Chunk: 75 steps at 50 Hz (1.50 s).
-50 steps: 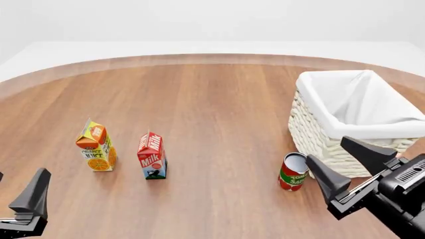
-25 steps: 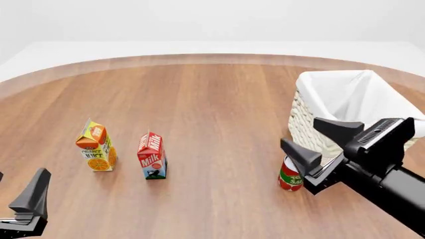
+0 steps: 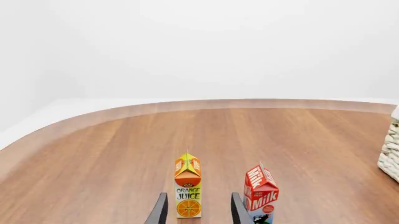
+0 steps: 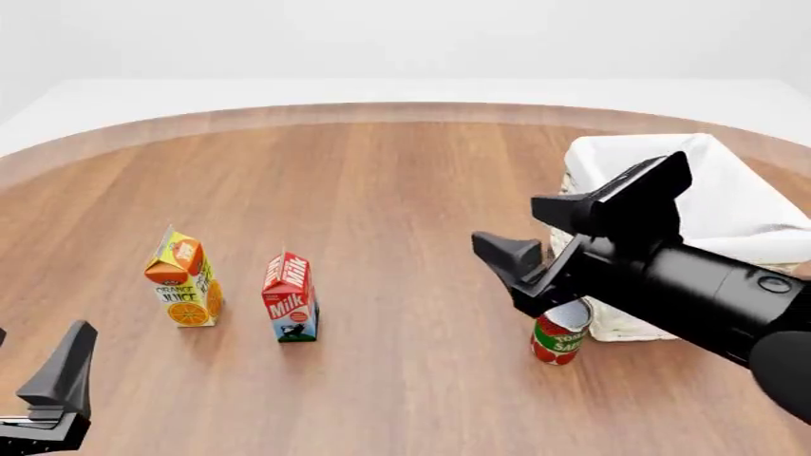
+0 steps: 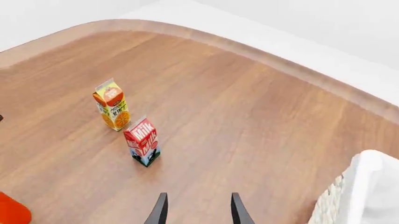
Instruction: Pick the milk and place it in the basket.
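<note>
Right gripper [image 4: 557, 233], jaws spread wide and empty, raised above the table [image 4: 405, 190]. The milk [image 4: 291, 296] stands upright well to its left, just beside the juice carton [image 4: 185, 279]. The arm hides part of the basket [image 4: 595, 318] and the can's [image 4: 559, 339] top. Left gripper [image 4: 26, 375], open and empty, is cut off at the frame edge.
</note>
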Motion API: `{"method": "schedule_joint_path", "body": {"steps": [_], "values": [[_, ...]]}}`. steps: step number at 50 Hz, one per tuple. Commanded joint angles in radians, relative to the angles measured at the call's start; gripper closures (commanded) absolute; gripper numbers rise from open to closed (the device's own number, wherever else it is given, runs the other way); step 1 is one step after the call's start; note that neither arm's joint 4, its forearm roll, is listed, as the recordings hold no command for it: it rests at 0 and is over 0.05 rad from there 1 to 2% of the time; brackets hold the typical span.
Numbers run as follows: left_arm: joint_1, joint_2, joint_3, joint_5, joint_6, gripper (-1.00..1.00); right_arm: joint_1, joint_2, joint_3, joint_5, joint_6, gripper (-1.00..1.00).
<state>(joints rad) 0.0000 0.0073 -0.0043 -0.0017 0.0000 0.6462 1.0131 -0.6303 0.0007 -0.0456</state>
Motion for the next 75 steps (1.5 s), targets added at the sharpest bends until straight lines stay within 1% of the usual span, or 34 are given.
{"method": "schedule_joint_path", "body": {"steps": [1,3,4,6,9,10,15,16,17,21,22,31,34,38,43,48,50,56,67,68,75], "values": [[0.000,0.000,0.000,0.000,0.000,-1.00,0.048,0.089,-0.128,0.067,0.038,-1.00],[0.000,0.000,0.000,0.000,0.000,-1.00,0.056,0.098,-0.149,0.076,0.070,-1.00],[0.000,0.000,0.000,0.000,0.000,-1.00,0.057,0.099,-0.154,0.076,0.077,-1.00],[0.000,0.000,0.000,0.000,0.000,-1.00,0.062,0.114,-0.168,0.078,0.113,-1.00],[0.000,0.000,0.000,0.000,0.000,-1.00,0.065,0.134,-0.190,0.085,0.121,-1.00],[0.000,0.000,0.000,0.000,0.000,-1.00,0.068,0.146,-0.206,0.091,0.135,-1.00],[0.000,0.000,0.000,0.000,0.000,-1.00,0.064,0.173,-0.234,0.102,0.133,-1.00],[0.000,0.000,0.000,0.000,0.000,-1.00,0.063,0.180,-0.241,0.105,0.136,-1.00],[0.000,0.000,0.000,0.000,0.000,-1.00,0.069,0.188,-0.247,0.106,0.150,-1.00],[0.000,0.000,0.000,0.000,0.000,-1.00,0.071,0.218,-0.269,0.107,0.149,-1.00],[0.000,0.000,0.000,0.000,0.000,-1.00,0.070,0.236,-0.281,0.106,0.169,-1.00],[0.000,0.000,0.000,0.000,0.000,-1.00,0.077,0.292,-0.322,0.102,0.194,-1.00],[0.000,0.000,0.000,0.000,0.000,-1.00,0.085,0.315,-0.333,0.094,0.223,-1.00],[0.000,0.000,0.000,0.000,0.000,-1.00,0.089,0.347,-0.357,0.088,0.233,-1.00],[0.000,0.000,0.000,0.000,0.000,-1.00,0.103,0.376,-0.386,0.091,0.260,-1.00],[0.000,0.000,0.000,0.000,0.000,-1.00,0.120,0.398,-0.404,0.085,0.317,-1.00],[0.000,0.000,0.000,0.000,0.000,-1.00,0.123,0.403,-0.407,0.084,0.321,-1.00],[0.000,0.000,0.000,0.000,0.000,-1.00,0.140,0.427,-0.419,0.064,0.358,-1.00],[0.000,0.000,0.000,0.000,0.000,-1.00,0.129,0.451,-0.418,0.018,0.406,-1.00],[0.000,0.000,0.000,0.000,0.000,-1.00,0.121,0.459,-0.417,0.010,0.428,-1.00],[0.000,0.000,0.000,0.000,0.000,-1.00,0.120,0.495,-0.452,0.019,0.421,-1.00]]}}
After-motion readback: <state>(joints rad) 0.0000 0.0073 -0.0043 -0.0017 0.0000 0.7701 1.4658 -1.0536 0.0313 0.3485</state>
